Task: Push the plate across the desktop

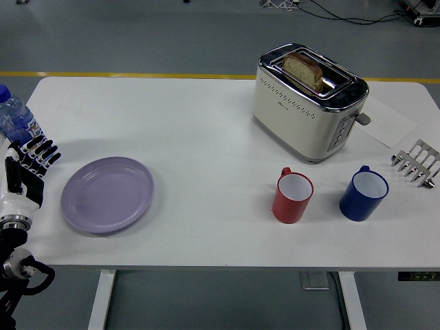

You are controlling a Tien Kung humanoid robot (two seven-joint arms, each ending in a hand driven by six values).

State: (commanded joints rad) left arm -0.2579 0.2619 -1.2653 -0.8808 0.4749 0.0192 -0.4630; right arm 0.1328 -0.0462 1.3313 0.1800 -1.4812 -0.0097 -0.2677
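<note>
Left hand beside plate

bottle: cut off by the left edge, just behind the left hand's fingers
left arm: mostly out of frame

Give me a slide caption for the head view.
Left hand open beside the purple plate on the white table, push not yet begun.

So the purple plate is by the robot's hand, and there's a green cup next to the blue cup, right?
Almost. The head view shows the cup next to the blue cup is red, not green. The purple plate is indeed by the robot's left hand.
</note>
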